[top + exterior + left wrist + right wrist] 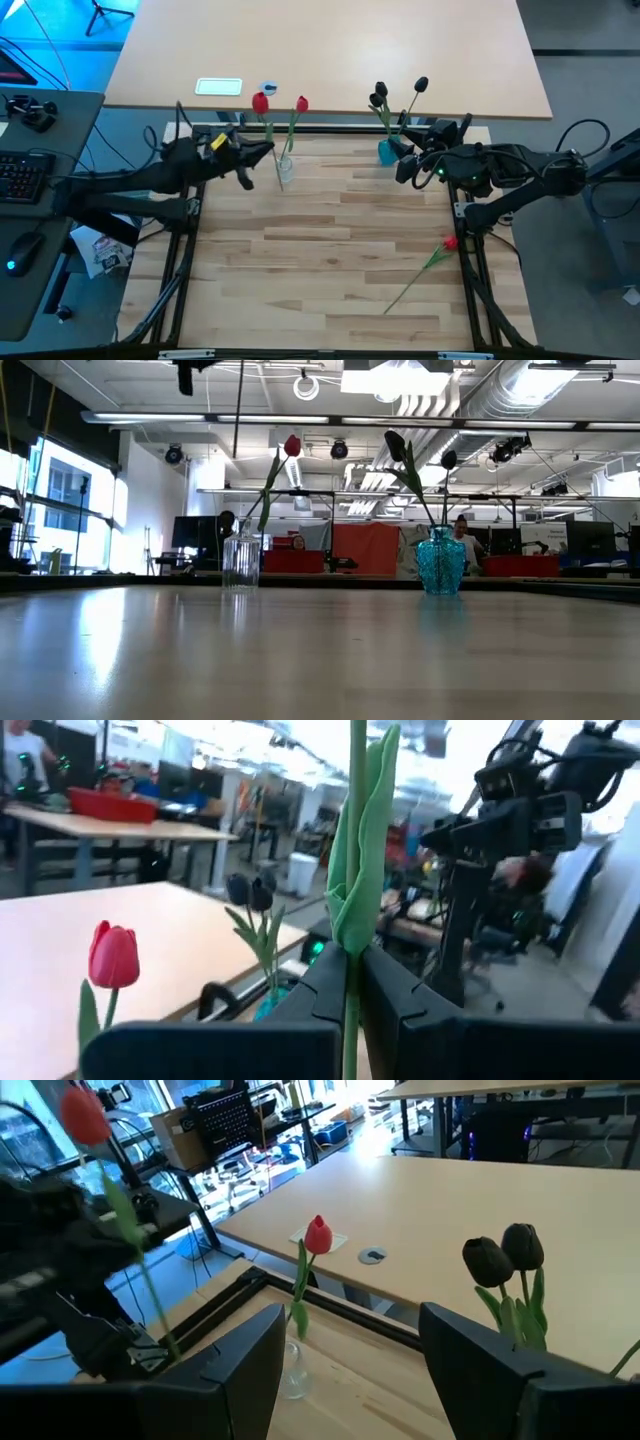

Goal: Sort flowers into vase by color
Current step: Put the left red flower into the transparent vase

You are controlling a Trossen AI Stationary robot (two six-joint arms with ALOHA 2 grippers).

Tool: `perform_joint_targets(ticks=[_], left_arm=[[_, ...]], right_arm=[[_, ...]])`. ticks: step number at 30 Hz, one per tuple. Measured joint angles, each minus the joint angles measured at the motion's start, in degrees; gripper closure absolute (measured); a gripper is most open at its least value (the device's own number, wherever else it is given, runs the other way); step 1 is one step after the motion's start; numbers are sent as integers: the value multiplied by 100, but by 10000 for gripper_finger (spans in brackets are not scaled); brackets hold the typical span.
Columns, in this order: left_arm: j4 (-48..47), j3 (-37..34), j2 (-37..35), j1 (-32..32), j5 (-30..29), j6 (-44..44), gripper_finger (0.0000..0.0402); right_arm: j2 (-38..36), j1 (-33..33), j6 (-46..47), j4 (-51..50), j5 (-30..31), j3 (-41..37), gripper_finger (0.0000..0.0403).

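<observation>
1. Seen from above, a pale wood worktop [320, 250] fills the middle of the frame, with a dark arm at each side of its upper edge.
2. The left gripper [245, 160] sits at upper left, just beside a clear glass vase [285, 170]. Its jaws are clamped on the green stem of a red flower [261, 102]; the left wrist view shows the stem [352, 920] pinched upright between the two dark fingers [325, 985].
3. A second red flower [302, 104] already stands in the clear vase, its head at upper centre of the low view.
4. A blue vase [386, 152] stands at upper right of the worktop, holding black flowers [380, 95]. There seem to be three heads, though two overlap and are hard to separate.
5. The right gripper [405, 165] is just beside the blue vase, its jaws spread wide and empty, as the right wrist view shows.
6. One more red flower [450, 243] lies flat on the worktop at lower right, well apart from both vases, its stem pointing toward the bottom edge.
</observation>
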Motion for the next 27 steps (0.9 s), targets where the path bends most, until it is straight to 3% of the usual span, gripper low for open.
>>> perform_joint_targets(ticks=[6,16,27], left_arm=[[1288,-511,30,868,1242,-294,401],[1101,-528,255,2002,1295,607,401],[1430,-527,1212,2631,1774,476,402]], right_arm=[[91,0,95,-29,0,0,176],[290,0,84,-219,50,2,176],[299,0,84,-250,111,2,176]])
